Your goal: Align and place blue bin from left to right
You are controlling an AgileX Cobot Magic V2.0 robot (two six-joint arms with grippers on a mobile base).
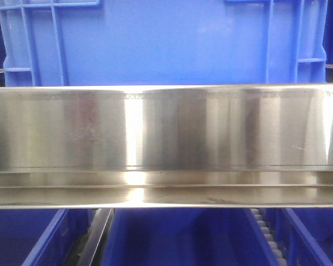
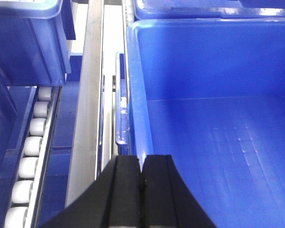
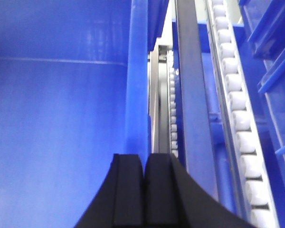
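The large bright-blue plastic crate with ribbed corners [image 1: 166, 39] stands behind and above the polished steel rail [image 1: 166, 127]. The left black pincer [image 2: 141, 159] is clenched tight over the left rim of an open smooth-walled blue container [image 2: 218, 142], and the right pincer [image 3: 143, 156] likewise over its right rim, white roller tracks [image 2: 31, 152] flanking it

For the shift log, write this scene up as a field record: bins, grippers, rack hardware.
front view: ribbed blue crate behind a steel beam
wrist views: open blue bin, nothing seen inside
left gripper: shut, above the bin's left rim
right gripper: shut, above the bin's right wall
contact with bin: cannot tell
outboard: left roller track, right roller track
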